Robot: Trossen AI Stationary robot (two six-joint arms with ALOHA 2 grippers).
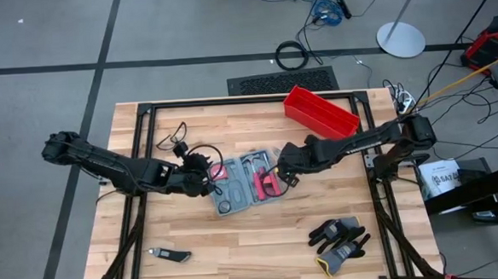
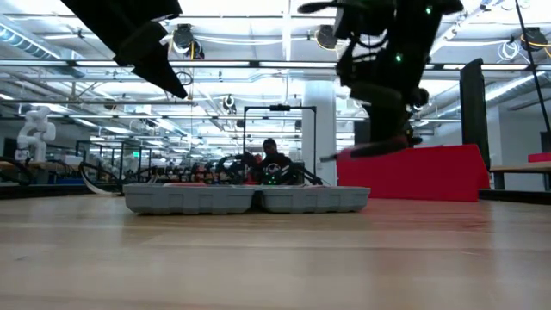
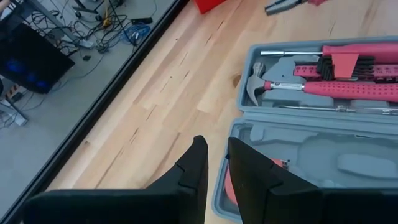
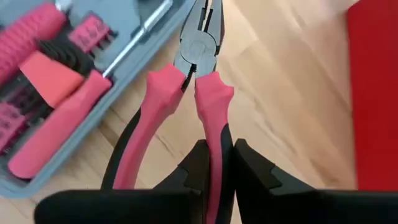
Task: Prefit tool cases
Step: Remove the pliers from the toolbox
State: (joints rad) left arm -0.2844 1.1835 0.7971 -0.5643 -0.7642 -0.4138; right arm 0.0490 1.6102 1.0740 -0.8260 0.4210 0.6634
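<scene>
The grey tool case (image 1: pixel 241 184) lies open and flat on the wooden table, with pink-handled tools in its slots (image 3: pixel 348 74). My right gripper (image 1: pixel 278 177) hangs above the case's right end, shut on pink-handled pliers (image 4: pixel 196 68). In the low view the pliers (image 2: pixel 366 152) hang clear above the case (image 2: pixel 245 198). My left gripper (image 3: pixel 216 168) hovers over the case's left end with its fingers a narrow gap apart and nothing between them; it touches nothing (image 2: pixel 172 82). My right gripper pinches one pink handle of the pliers (image 4: pixel 216 134) between its two fingers; the other handle (image 4: pixel 140 137) runs free outside one finger. The fingers slant down from the table's right and lie along the handle. The pliers are lifted clear, their jaws pointing away from the fingers.
A red open bin (image 1: pixel 320 110) stands at the far right of the table. A pair of dark work gloves (image 1: pixel 340 240) lies near the front right, and a small knife-like tool (image 1: pixel 170 255) near the front left. Bare wood surrounds the case.
</scene>
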